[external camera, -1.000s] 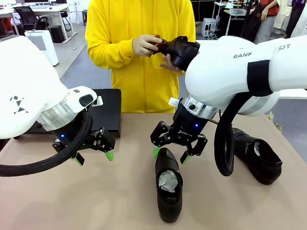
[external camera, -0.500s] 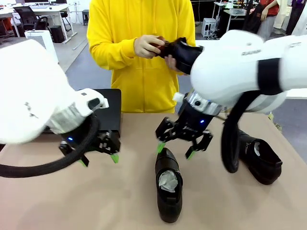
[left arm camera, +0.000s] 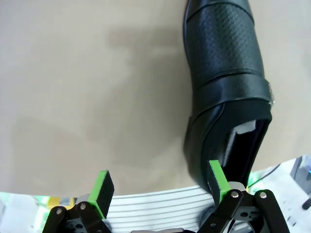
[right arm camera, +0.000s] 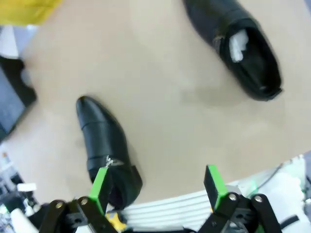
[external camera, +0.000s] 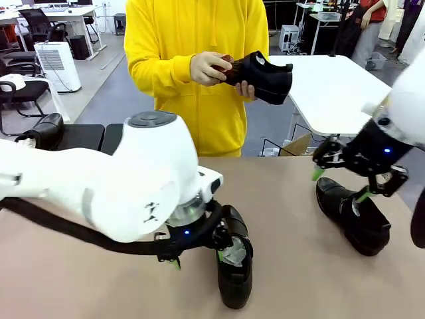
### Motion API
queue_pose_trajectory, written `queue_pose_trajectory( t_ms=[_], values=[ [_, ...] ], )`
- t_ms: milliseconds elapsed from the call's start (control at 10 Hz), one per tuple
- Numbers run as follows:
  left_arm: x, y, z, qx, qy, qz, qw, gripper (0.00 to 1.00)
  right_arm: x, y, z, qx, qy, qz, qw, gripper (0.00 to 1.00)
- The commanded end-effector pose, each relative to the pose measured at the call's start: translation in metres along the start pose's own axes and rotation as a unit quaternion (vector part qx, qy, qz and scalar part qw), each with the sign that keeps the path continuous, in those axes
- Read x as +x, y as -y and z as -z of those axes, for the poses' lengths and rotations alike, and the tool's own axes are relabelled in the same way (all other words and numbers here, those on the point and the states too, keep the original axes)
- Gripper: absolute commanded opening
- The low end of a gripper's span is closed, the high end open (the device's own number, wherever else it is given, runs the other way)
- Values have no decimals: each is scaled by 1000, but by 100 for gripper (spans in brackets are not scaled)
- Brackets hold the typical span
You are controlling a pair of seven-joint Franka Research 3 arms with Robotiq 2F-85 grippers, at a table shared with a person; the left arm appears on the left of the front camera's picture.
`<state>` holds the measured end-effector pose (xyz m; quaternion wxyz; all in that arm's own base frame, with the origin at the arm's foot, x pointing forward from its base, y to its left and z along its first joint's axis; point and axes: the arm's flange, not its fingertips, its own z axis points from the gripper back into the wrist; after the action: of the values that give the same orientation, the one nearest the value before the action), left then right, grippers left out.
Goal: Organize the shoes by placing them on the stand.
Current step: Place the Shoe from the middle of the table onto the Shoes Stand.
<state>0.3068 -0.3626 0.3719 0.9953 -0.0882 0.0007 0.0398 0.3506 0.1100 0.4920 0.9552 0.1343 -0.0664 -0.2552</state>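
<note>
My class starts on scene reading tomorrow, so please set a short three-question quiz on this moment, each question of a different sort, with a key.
1. True or false: the left pincer is shut on the middle shoe.
2. Which of these do the person's hands hold? A) a black shoe B) a cup C) nothing at all
3. How many shoes lie directly on the tan tabletop?

Key: 1. False: its fingers stand wide apart. 2. A. 3. Two: the middle shoe and the right-hand shoe.
</note>
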Motion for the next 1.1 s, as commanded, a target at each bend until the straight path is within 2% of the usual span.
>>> queue_pose_trajectory(
  t_ms=[0, 100, 400, 800, 900, 1000],
  values=[
    [19, 27, 8, 16, 30, -19, 999, 100, -7, -19, 2, 3, -11, -44, 999, 100],
    [18, 31, 2, 24, 56, -10, 998, 100, -7, -19, 2, 3, -11, -44, 999, 100],
    [20, 35, 9, 25, 49, 16, 998, 100, -7, -19, 2, 3, -11, -44, 999, 100],
    [21, 34, 29, 44, -16, 79, 996, 100, -7, -19, 2, 3, -11, -44, 999, 100],
    [23, 32, 34, 48, -24, 89, 995, 92, -7, -19, 2, 3, -11, -44, 999, 100],
    [26, 31, 39, 51, -31, 89, 994, 72, -7, -19, 2, 3, -11, -44, 999, 100]
  ],
)
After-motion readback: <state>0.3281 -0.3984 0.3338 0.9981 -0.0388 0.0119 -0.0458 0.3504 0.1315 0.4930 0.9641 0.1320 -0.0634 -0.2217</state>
